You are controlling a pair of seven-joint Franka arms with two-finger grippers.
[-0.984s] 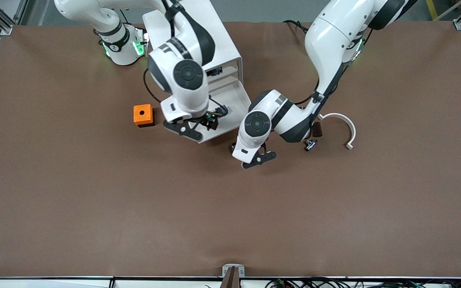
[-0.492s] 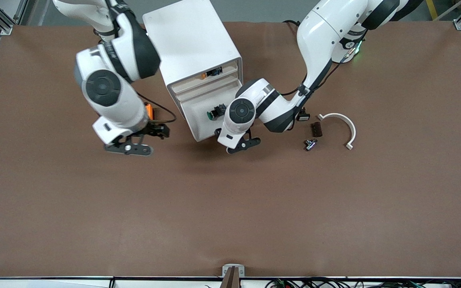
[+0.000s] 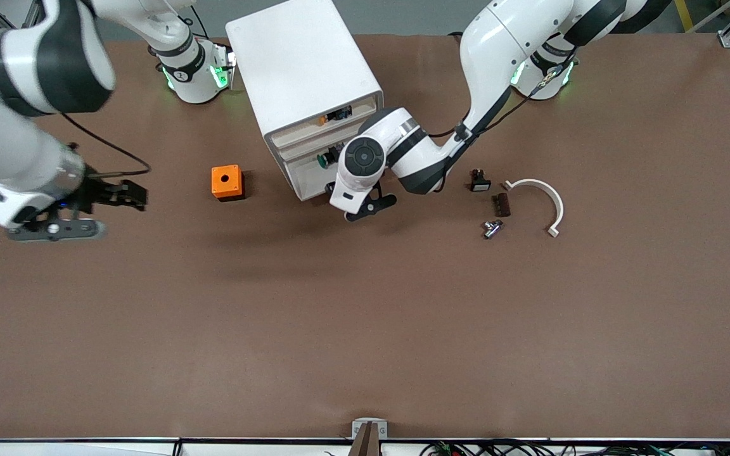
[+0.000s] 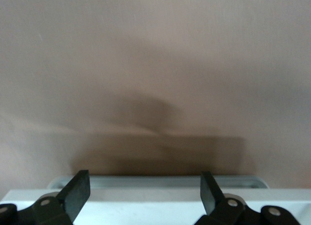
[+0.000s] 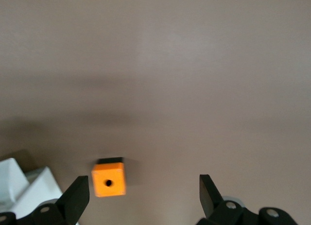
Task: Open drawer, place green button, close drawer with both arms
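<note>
So the right pincer [image 3: 80, 212] has swung away from the cabinet [image 3: 305, 76] out toward the right arm's edge of the desk [image 3: 365, 329], and the drawer [image 3: 305, 171] got pushed only part of the way in with the green button [image 3: 324, 159] in it. Left pincer [image 3: 365, 206] sits at the drawer front; both are spread wide, holding nothing. The front view alone shows the button; the right wrist view just gets the orange box [image 5: 109, 181], and the left wrist only the drawer's white rim.

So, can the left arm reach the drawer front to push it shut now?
Probably yes. The left gripper hangs with open jaws right at the drawer front, nothing between them; the green button already lies inside.
</note>
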